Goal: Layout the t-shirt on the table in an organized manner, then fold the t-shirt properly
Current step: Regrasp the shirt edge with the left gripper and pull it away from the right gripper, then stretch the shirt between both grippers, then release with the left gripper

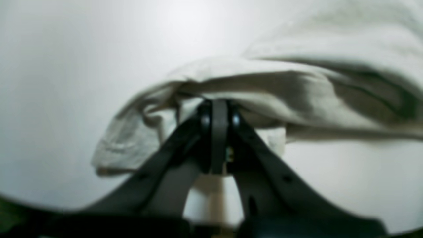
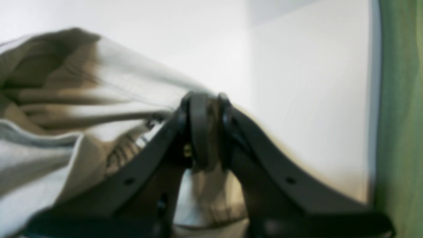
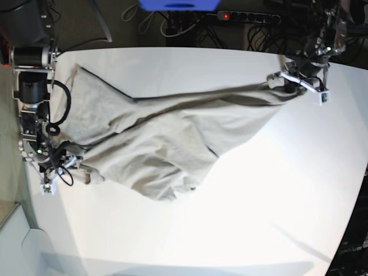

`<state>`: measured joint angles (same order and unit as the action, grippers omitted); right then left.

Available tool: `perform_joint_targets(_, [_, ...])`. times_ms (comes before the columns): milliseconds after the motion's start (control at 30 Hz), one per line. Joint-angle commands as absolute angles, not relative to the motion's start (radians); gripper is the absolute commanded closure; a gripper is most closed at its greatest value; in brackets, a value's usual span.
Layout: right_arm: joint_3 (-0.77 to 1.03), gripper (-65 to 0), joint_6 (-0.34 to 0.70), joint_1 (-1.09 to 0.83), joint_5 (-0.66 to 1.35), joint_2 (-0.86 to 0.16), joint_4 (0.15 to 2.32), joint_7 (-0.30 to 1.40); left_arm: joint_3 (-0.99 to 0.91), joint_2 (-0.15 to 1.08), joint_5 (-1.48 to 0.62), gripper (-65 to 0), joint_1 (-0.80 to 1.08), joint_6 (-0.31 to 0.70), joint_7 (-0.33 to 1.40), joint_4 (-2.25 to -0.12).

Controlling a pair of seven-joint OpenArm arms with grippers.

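The beige t-shirt (image 3: 167, 135) is stretched across the white table (image 3: 241, 218) between my two arms, wrinkled and partly lifted. My left gripper (image 3: 276, 80) at the far right of the base view is shut on a bunched corner of the t-shirt (image 1: 231, 89); its jaws (image 1: 219, 112) pinch the cloth. At the left edge, my right gripper (image 3: 77, 164) is shut on the other end of the t-shirt (image 2: 82, 109), and in the right wrist view its tips (image 2: 205, 105) clamp the fabric. A loose flap hangs down toward the front middle.
A power strip (image 3: 247, 17) and cables lie behind the table's far edge. A blue object (image 3: 178, 4) sits at the top centre. The table's left edge (image 2: 373, 99) runs close beside my right gripper, with green floor beyond.
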<state>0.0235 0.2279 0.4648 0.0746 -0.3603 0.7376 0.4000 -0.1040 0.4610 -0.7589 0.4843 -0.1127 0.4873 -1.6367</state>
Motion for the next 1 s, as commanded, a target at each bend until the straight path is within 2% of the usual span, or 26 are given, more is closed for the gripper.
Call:
perform_joint_targets(0, [0.025,-4.7,0.199,0.473,0.056,-0.371,0.739,0.444,-0.107,0.466,-0.753,-0.5,0.498,-0.139,0.519,-1.664])
perform_joint_targets(333, [0.027,-4.8,0.196,0.481,0.056,-0.367,0.739,0.435,-0.097,0.418,-0.754,-0.5,0.558,-0.139,0.519,-1.986])
perform_joint_targets(467, [0.027,-4.8,0.196,0.481,0.058,-0.367,0.74,0.435,-0.102,0.414,-0.756,-0.5,0.545,-0.139,0.51,-2.018])
perform_joint_targets(733, [0.027,-4.8,0.199,0.478,0.056,-0.341,0.74,0.433,-0.062,0.246,-0.751,-0.7,0.245,-0.139,0.521,-1.844])
perform_joint_targets(967, [0.027,-4.8,0.199,0.478,0.056,-0.334,0.74,0.433,0.174,0.22,-0.751,-0.5,-0.025,-0.147,0.515,-1.48])
